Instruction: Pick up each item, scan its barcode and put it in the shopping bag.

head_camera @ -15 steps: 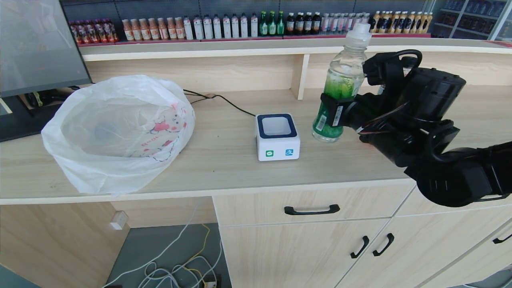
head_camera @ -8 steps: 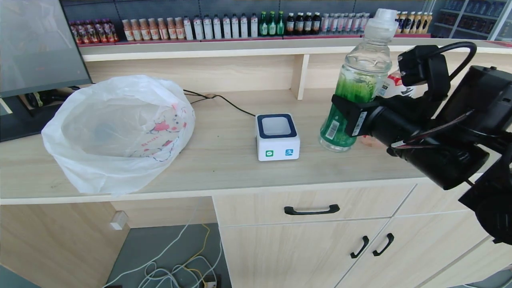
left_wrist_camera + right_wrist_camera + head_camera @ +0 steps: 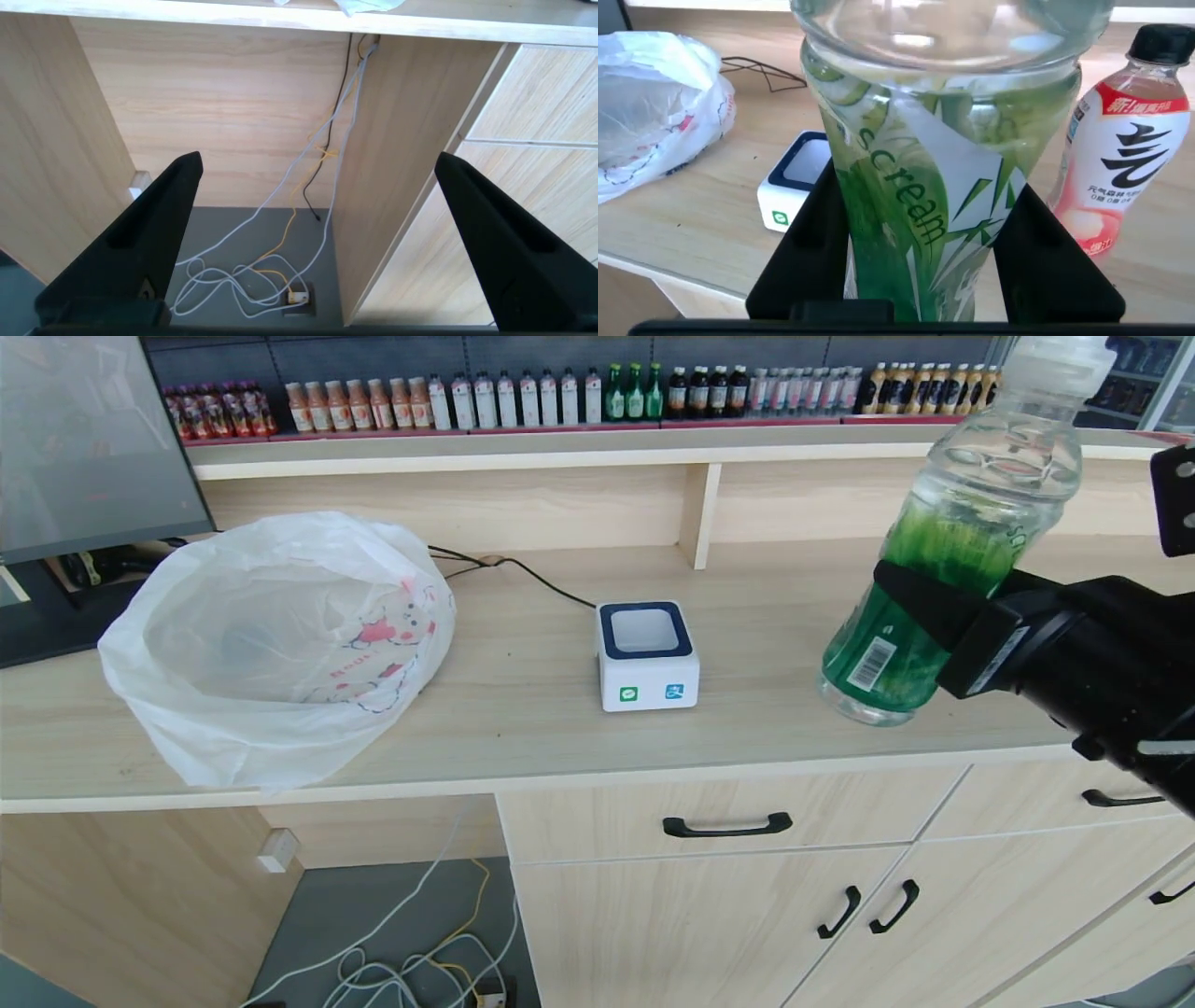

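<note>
Shop (drink shelves (image 3: 597,394), barcode scanner (image 3: 647,656))

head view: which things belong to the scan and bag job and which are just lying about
Job in hand:
green bottle, gripped by the right tool
scanner
shopping bag
pink and white bottle, likely another item to scan

Just lying about:
monitor
shelf bottles
floor cables

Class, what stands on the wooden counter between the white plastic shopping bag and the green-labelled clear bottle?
The small white scanner box with a dark blue top, seen in the head view.
</note>
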